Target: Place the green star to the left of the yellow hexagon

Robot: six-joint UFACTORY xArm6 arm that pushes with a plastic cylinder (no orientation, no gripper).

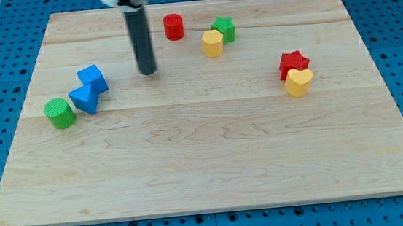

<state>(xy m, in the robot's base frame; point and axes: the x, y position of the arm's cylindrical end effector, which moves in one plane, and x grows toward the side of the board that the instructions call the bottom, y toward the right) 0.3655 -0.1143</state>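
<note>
The green star (225, 28) sits near the view's top, touching the upper right side of the yellow hexagon (212, 43). My tip (148, 72) rests on the board well to the left of both, below and left of the red cylinder (173, 27). The tip touches no block.
Two blue blocks (92, 78) (83, 99) and a green cylinder (59, 113) lie at the view's left. A red star (293, 63) touches a yellow heart (299, 82) at the right. The wooden board (206, 164) lies on a blue pegboard.
</note>
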